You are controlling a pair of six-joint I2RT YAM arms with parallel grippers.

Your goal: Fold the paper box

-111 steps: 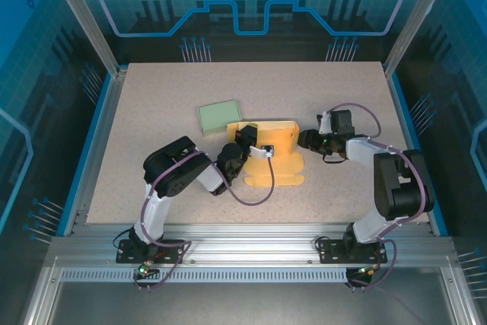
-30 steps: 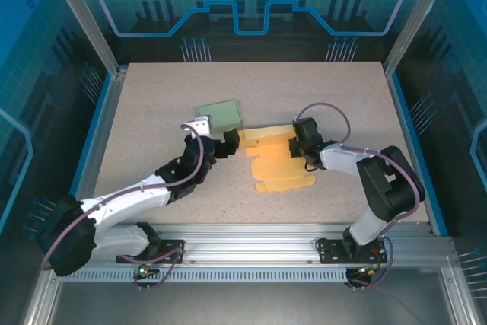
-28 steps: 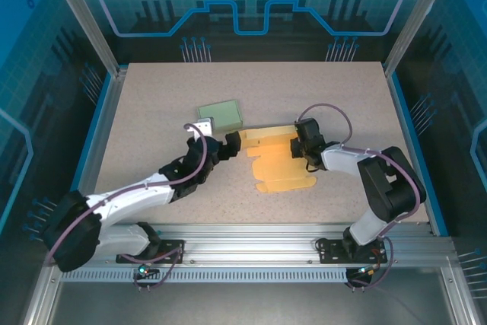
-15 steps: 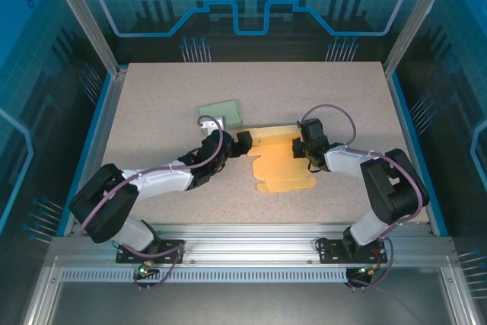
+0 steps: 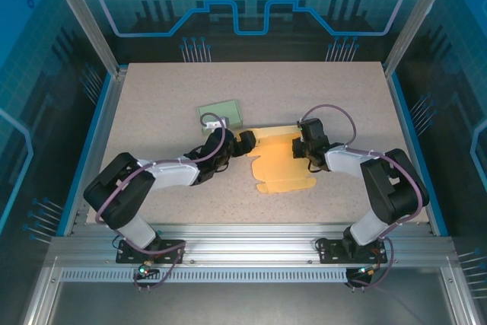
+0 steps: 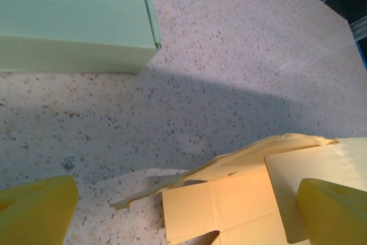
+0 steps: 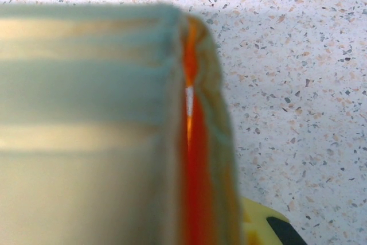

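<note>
The yellow die-cut paper box [image 5: 281, 167] is lying mostly flat on the speckled beige tabletop [image 5: 167, 97], sitting between the two grippers, with its far wall [image 5: 270, 136] standing up along the edge that runs from one gripper to the other. The left gripper [image 5: 245, 143] is hovering with its fingers spread wide apart, the box's near corner and a curling edge lying just ahead of it and between its fingertips. The right gripper [image 5: 303, 144] is sitting with its fingers together, and it is seemingly pinching the opposite end of that raised wall, since blurred cardboard is pressing close against its camera. To do this step well, the right gripper is probably best off anchoring its end firmly while the left gripper is sliding in low, straddling the thin wall squarely at the crease before closing, so that the panel is folding along the score and not buckling or dragging the sheet. Counting: one paper box, one pale green rectangular box [image 5: 221, 116] resting just beyond the left gripper, and two grippers.
</note>
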